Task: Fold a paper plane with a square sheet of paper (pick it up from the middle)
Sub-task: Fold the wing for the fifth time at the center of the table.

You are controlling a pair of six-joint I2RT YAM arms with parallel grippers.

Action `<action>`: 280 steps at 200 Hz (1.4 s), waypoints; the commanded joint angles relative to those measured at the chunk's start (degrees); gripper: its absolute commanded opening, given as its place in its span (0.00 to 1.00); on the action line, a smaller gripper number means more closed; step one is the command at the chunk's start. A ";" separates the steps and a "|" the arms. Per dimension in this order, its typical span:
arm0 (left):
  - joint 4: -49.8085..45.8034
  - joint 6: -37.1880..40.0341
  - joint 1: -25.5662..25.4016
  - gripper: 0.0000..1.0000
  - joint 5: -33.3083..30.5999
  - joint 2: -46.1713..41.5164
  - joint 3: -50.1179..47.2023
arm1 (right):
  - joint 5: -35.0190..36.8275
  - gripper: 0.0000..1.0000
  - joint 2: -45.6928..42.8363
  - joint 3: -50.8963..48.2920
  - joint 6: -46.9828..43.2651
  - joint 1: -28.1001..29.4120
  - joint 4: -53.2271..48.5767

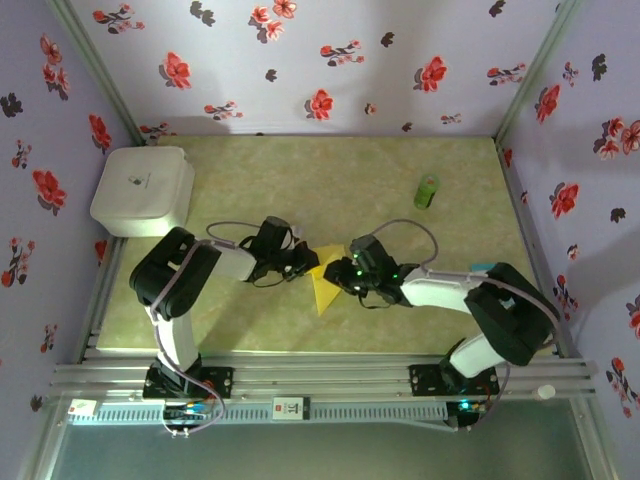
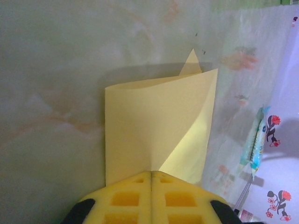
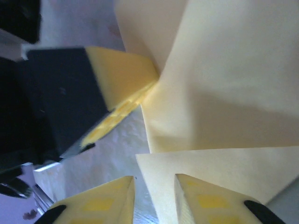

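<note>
The square sheet of paper (image 1: 325, 282) is bright yellow and partly folded, and sits mid-table between my two grippers. In the left wrist view the paper (image 2: 159, 121) stands up as a folded flap with a small pointed corner behind it. My left gripper (image 2: 152, 173) is shut on its near edge. The right wrist view has my right gripper (image 3: 154, 191) open, with a loose edge of the paper (image 3: 224, 93) reaching into the gap and touching neither pad clearly. The left gripper's yellow pads (image 3: 124, 77) pinch the paper just ahead. From above, the left gripper (image 1: 305, 263) and right gripper (image 1: 345, 273) almost meet.
A white rounded box (image 1: 143, 190) stands at the back left of the table. A small green cylinder (image 1: 427, 191) sits at the back right. Flowered walls (image 1: 320, 60) close in the table on three sides, and a metal rail (image 1: 330, 375) runs along the near edge.
</note>
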 commanded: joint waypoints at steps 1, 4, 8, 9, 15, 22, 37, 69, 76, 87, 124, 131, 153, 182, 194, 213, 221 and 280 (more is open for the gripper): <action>-4.69 2.92 -0.44 0.04 -0.38 0.01 -2.58 | 2.45 0.33 -2.38 -2.19 -1.46 -2.96 -5.42; -4.74 3.08 -0.42 0.04 -0.33 -0.04 -2.57 | 2.39 0.33 -2.61 -2.36 -1.42 -3.33 -5.57; -4.74 3.32 -0.40 0.04 -0.10 -0.09 -2.68 | 2.30 0.34 -2.90 -2.57 -1.33 -3.77 -5.68; -4.74 3.39 -0.40 0.04 -0.03 -0.08 -2.69 | 2.27 0.34 -2.95 -2.58 -1.31 -3.82 -5.73; -4.67 3.77 -0.40 0.04 0.25 -0.19 -2.71 | 2.18 0.35 -3.31 -2.85 -1.20 -4.40 -6.01; -4.49 4.20 -0.44 0.03 0.81 -0.32 -2.87 | 1.76 0.35 -3.43 -2.96 -1.24 -4.93 -6.04; -4.63 5.23 -0.39 0.03 1.59 -0.69 -3.05 | 0.72 0.36 -3.45 -3.14 -0.76 -5.81 -6.14; -6.03 7.63 -0.40 0.03 2.76 -1.25 -3.05 | -0.80 0.37 -2.45 -3.51 -0.19 -5.96 -4.07; -6.23 7.90 -0.40 0.03 3.03 -1.44 -3.02 | -1.05 0.37 -2.20 -3.57 0.02 -6.04 -3.51; -6.33 8.19 -0.40 0.03 3.41 -1.51 -3.05 | -1.96 0.37 -1.54 -3.69 0.55 -5.99 -2.31; -6.59 8.28 -0.37 0.03 3.56 -1.45 -2.95 | -4.76 0.37 1.61 -3.30 1.47 -6.07 0.73; -6.57 8.20 -0.37 0.03 3.53 -1.40 -2.91 | -5.18 0.37 2.11 -3.30 1.76 -6.07 1.21; -6.45 8.08 -0.31 0.03 3.47 -1.51 -2.95 | -5.48 0.37 2.98 -3.51 2.25 -6.07 1.96; -6.42 8.02 -0.33 0.03 3.54 -1.50 -3.04 | -5.35 0.37 3.25 -3.90 2.65 -6.07 2.55; -6.41 8.02 -0.31 0.03 3.53 -1.53 -2.96 | -5.68 0.37 3.47 -3.83 2.82 -6.03 3.04; -6.41 7.90 -0.31 0.03 3.38 -1.58 -2.96 | -5.72 0.37 3.83 -3.74 3.08 -6.00 3.21; -6.44 7.80 -0.31 0.03 3.40 -1.60 -2.92 | -5.67 0.37 3.89 -3.68 3.07 -6.07 3.17; -6.51 7.94 -0.31 0.03 3.36 -1.68 -2.85 | -6.62 0.37 3.93 -4.70 3.38 -6.45 10.24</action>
